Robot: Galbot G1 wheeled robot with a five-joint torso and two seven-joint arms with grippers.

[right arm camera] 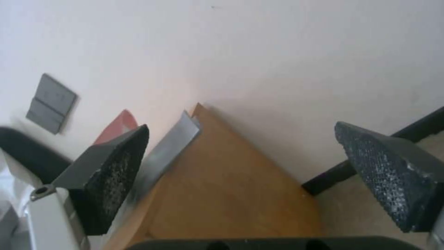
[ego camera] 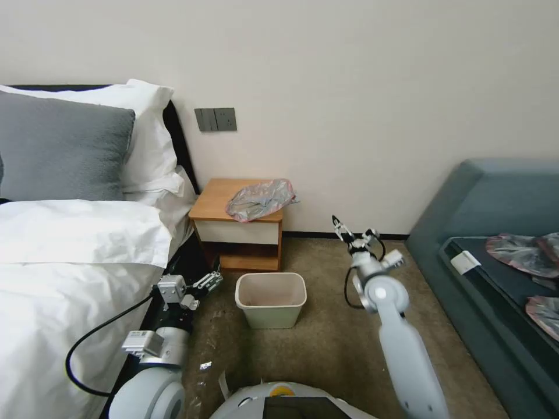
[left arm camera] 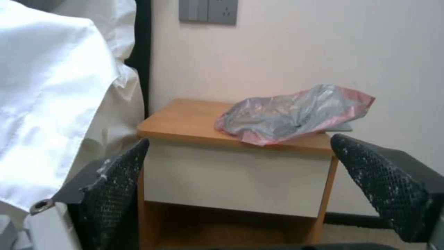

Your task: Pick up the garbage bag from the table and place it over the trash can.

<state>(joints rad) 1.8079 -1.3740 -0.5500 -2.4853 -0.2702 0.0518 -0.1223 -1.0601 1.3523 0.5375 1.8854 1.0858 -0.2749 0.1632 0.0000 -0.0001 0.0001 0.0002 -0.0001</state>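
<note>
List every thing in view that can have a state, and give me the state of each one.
garbage bag: crumpled, lying on the table, overhanging its front edge, not held.
table: drawer shut.
trash can: upright on the carpet, unlined.
left end effector: open, low beside the bed, holding nothing.
right end effector: open, raised right of the table, holding nothing.

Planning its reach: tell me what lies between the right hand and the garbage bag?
Nothing: head view shows only bare wall between right hand and garbage bag.
</note>
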